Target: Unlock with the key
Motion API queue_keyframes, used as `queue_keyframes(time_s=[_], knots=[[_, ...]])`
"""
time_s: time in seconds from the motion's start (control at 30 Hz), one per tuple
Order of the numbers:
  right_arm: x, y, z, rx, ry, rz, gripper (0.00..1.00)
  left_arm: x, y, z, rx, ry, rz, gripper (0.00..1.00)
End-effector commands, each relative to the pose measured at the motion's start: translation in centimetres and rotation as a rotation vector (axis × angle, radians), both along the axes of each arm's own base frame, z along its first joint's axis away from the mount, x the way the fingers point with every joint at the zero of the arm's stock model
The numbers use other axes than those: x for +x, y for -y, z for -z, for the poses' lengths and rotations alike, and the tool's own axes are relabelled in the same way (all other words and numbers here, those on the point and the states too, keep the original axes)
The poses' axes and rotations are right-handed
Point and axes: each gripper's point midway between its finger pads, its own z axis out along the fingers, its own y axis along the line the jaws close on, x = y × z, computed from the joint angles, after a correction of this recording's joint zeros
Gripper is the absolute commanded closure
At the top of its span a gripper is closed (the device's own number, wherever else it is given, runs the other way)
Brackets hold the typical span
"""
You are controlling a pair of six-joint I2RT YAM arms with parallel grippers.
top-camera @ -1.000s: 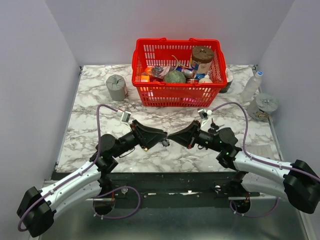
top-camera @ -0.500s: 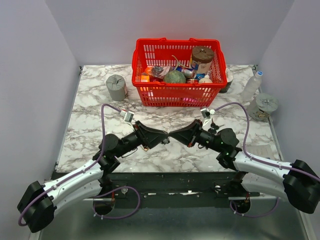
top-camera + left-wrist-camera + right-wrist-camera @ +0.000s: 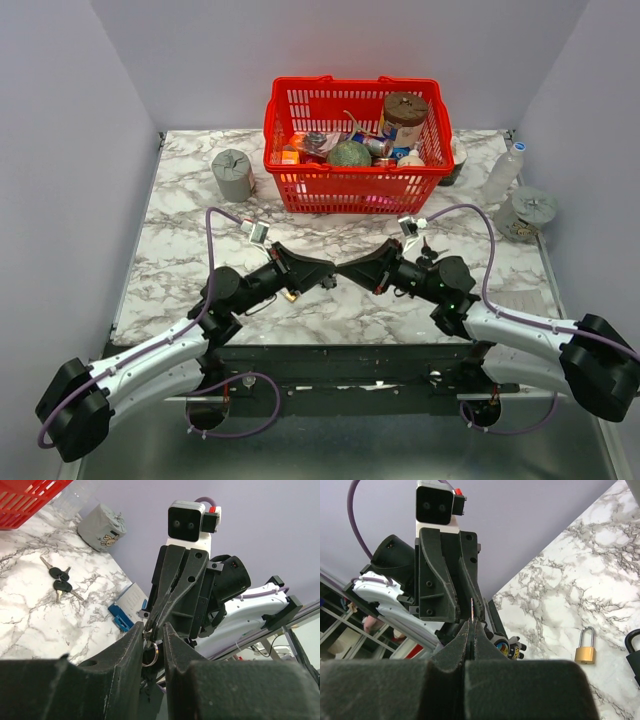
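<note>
My left gripper [image 3: 328, 280] and right gripper [image 3: 343, 274] meet tip to tip above the marble table's front middle. In the left wrist view the left gripper [image 3: 150, 630] is closed narrowly round a small key bunch, whose silver ring [image 3: 151, 654] hangs between the jaws. In the right wrist view the right gripper [image 3: 471, 622] is shut on a thin key blade [image 3: 471, 607] of that bunch. The dark key heads [image 3: 511, 649] hang beside it. A black padlock [image 3: 634, 652] shows at the frame edge.
A small brass padlock [image 3: 585, 649] lies on the table under the left gripper [image 3: 290, 296]. Another pair of dark-headed keys [image 3: 60, 580] lies by the right arm. A full red basket [image 3: 355, 175], a grey cylinder [image 3: 233, 173] and a bottle [image 3: 503, 172] stand behind.
My left gripper has closed further while its tips still meet the right gripper's. The right gripper has barely moved.
</note>
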Motion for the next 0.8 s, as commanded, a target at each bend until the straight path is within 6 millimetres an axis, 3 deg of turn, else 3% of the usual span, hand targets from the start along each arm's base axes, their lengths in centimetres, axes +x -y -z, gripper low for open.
queue_keyframes(time_s=[0.0, 0.1, 0.23, 0.37, 0.53, 0.67, 0.77], knots=[[-0.5, -0.3, -0.6, 0.018, 0.03, -0.027, 0.99, 0.1, 0.0, -1.5, -0.036, 0.058, -0.021, 0.71], [-0.5, -0.3, -0.7, 0.02, 0.032, -0.028, 0.99, 0.3, -0.1, -1.3, -0.028, 0.064, -0.031, 0.76], [-0.5, -0.4, -0.5, 0.009, 0.028, -0.032, 0.99, 0.5, -0.2, -0.9, -0.002, 0.063, -0.045, 0.99], [-1.0, -0.7, -0.9, 0.001, 0.042, -0.07, 0.99, 0.4, -0.1, -0.6, 0.042, 0.082, -0.037, 1.0], [-1.6, -1.2, -0.7, -0.066, 0.059, -0.12, 0.77, -0.7, 0.0, 0.6, 0.157, 0.152, 0.026, 1.0], [-1.9, -1.3, -0.6, -0.113, 0.08, -0.141, 0.47, -2.3, 0.5, 1.3, 0.237, 0.208, 0.156, 1.0], [-2.0, -1.3, 0.5, -0.16, 0.08, -0.149, 0.41, -2.9, 0.7, 1.4, 0.274, 0.228, 0.213, 1.0]])
